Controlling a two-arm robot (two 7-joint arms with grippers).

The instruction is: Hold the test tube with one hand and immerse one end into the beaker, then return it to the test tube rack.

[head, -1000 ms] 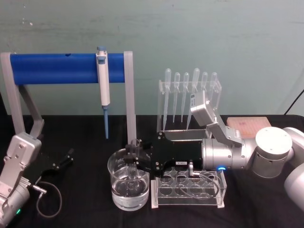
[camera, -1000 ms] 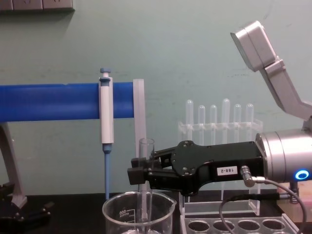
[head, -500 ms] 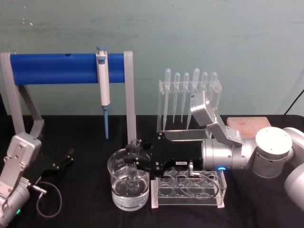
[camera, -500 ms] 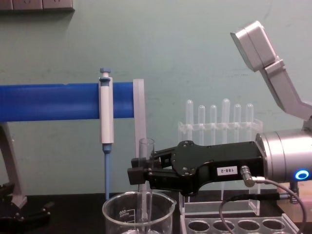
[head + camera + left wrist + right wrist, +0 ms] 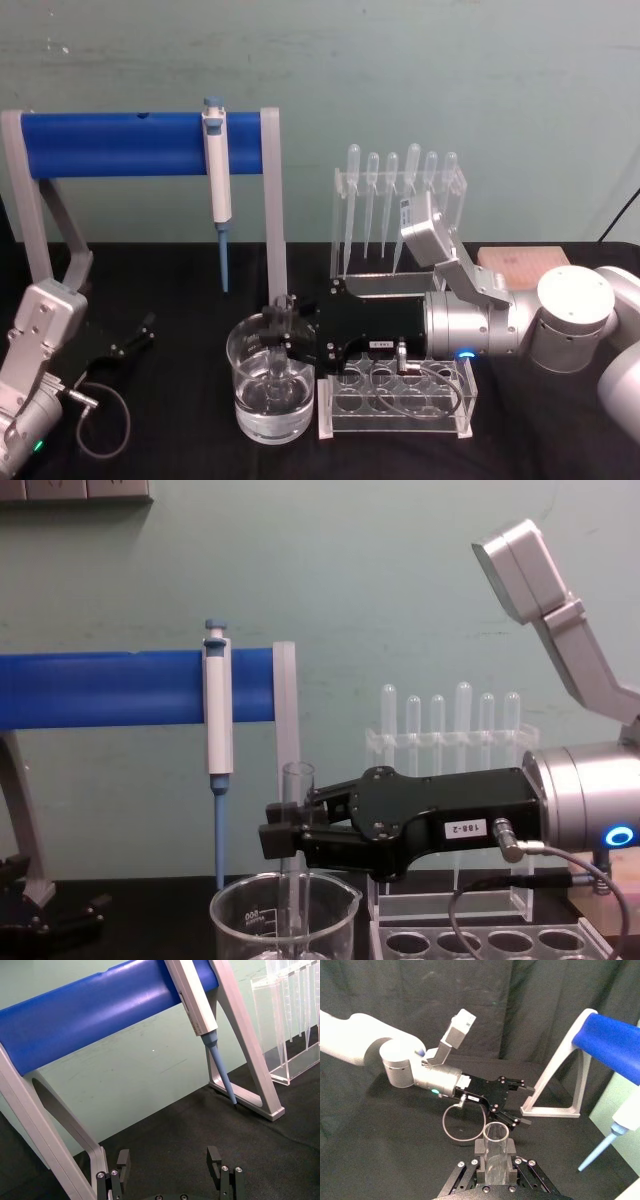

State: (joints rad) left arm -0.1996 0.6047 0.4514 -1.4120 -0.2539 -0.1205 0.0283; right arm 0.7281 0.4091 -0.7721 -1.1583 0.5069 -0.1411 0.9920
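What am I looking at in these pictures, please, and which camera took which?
This is a two-armed robot at a black table. One picture comes from its head, one from its chest, and one from each wrist. The right gripper reaches in from the right, its jaws shut on a glass test tube held upright with its lower end inside the beaker. Beside the beaker stands a clear test tube rack. The left gripper rests idle at the left, jaws open. Behind hang a pipettor and a row of pipettes.

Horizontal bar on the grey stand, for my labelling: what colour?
Solid blue; the round horizontal bar shows best in the head view.
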